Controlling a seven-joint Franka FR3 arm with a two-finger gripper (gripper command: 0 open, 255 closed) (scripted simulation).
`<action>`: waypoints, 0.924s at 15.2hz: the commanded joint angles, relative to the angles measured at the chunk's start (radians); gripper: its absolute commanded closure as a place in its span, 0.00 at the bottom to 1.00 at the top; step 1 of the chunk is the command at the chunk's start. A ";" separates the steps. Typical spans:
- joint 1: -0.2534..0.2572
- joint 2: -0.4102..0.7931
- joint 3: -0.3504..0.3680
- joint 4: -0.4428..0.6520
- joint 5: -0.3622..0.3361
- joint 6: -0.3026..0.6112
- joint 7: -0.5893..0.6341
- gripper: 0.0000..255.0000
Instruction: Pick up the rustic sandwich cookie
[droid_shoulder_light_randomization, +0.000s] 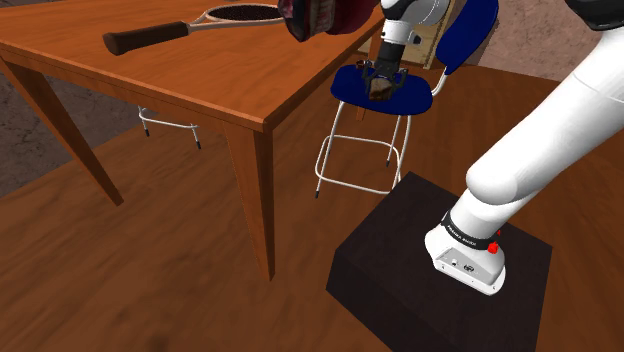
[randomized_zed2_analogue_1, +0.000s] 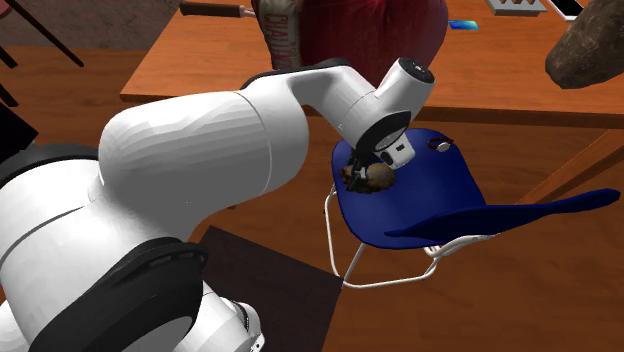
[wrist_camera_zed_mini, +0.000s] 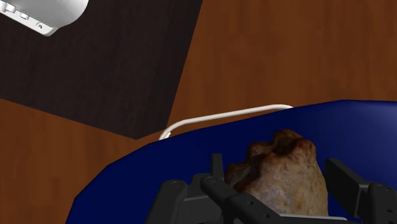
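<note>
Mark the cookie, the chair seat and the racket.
cookie (wrist_camera_zed_mini: 286, 175): wrist view, middle of its brown crust.
chair seat (randomized_zed2_analogue_1: 430, 188): second exterior view, bare blue surface.
racket (droid_shoulder_light_randomization: 146, 38): shoulder view, dark handle grip.

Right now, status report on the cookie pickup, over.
Gripper down at brown cookie, grip unconfirmed. It sits on blue chair seat. Nothing blocking.

Bright, even light; the desk (droid_shoulder_light_randomization: 215, 75) top glows warm, while the wooden floor (droid_shoulder_light_randomization: 150, 290) below looks duller.
</note>
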 joint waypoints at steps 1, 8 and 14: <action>0.000 0.001 0.000 -0.003 0.000 0.003 -0.001 1.00; 0.000 -0.001 0.000 -0.005 0.000 0.004 -0.001 1.00; 0.000 -0.017 0.001 0.046 -0.005 -0.062 0.012 1.00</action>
